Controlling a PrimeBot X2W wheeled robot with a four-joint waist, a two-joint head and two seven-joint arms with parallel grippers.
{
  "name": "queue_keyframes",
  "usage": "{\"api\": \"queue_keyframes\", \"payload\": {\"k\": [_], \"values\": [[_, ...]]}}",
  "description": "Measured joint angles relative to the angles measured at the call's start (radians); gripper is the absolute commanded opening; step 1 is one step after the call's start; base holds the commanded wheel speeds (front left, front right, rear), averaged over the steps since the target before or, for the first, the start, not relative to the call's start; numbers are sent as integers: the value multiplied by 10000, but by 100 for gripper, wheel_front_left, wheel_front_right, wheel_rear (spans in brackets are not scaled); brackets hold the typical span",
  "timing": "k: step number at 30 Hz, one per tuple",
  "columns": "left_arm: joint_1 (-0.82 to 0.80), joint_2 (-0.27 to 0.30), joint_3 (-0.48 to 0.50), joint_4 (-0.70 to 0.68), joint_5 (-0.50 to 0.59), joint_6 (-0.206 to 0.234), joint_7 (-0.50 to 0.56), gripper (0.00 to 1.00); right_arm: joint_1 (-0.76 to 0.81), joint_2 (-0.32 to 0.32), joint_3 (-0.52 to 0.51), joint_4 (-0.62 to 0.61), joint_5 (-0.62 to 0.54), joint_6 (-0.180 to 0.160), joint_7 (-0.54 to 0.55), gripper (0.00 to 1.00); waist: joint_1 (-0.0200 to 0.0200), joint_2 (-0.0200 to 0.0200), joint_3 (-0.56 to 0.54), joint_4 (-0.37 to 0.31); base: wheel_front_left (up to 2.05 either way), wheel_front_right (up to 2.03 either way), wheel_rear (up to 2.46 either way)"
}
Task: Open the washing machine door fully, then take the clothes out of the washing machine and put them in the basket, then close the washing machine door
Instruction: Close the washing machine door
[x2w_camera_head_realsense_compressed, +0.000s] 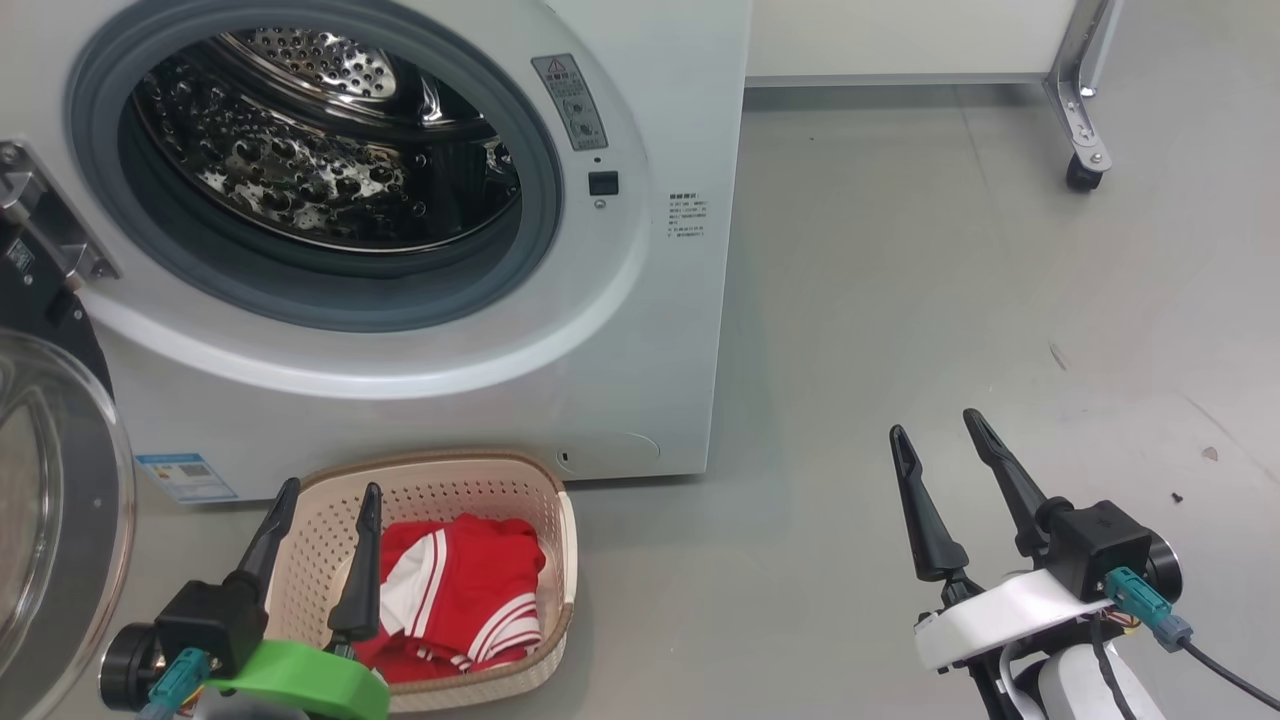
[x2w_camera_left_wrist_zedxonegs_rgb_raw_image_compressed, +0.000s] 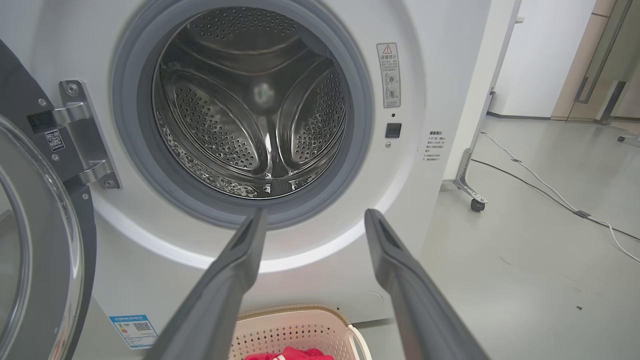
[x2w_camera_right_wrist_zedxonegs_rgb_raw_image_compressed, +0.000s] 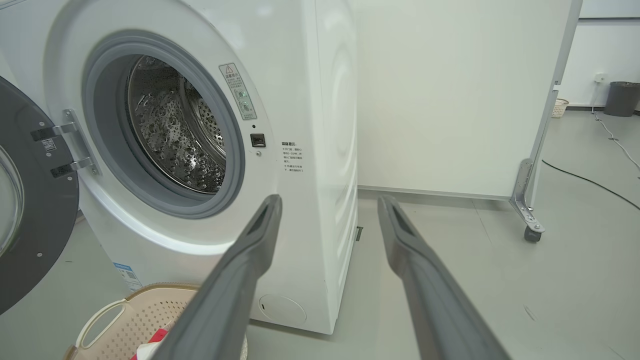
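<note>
The white washing machine (x2w_camera_head_realsense_compressed: 640, 330) stands with its round opening uncovered; the steel drum (x2w_camera_left_wrist_zedxonegs_rgb_raw_image_compressed: 250, 115) holds no clothes that I can see. Its black washing machine door (x2w_camera_head_realsense_compressed: 50, 500) with the glass bowl is swung wide to the left. Red clothes (x2w_camera_head_realsense_compressed: 460, 590) with white stripes lie in the cream basket (x2w_camera_head_realsense_compressed: 560, 530) on the floor in front of the machine. My left gripper (x2w_camera_head_realsense_compressed: 330, 505) hovers open over the basket's left side, fingers pointing at the machine, nothing between them. My right gripper (x2w_camera_head_realsense_compressed: 935, 435) is open over bare floor to the right.
A white panel on a metal caster leg (x2w_camera_head_realsense_compressed: 1085, 150) stands behind and right of the machine. Cables (x2w_camera_left_wrist_zedxonegs_rgb_raw_image_compressed: 550, 195) run across the grey floor farther right. A dark bin (x2w_camera_right_wrist_zedxonegs_rgb_raw_image_compressed: 622, 98) stands far back.
</note>
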Motion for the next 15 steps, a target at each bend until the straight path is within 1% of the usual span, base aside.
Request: {"api": "queue_keyframes", "payload": {"k": [8,15], "values": [[15,-2,2,-29,2,79,0,100,0,0,29,4,0,0,0,100,0,0,65,41,-121,127,-6],[15,-4,15,-105,10,84,0,100,-1,0,27,4,19,-2,0,100,0,0,129,73,-99,99,0]]}}
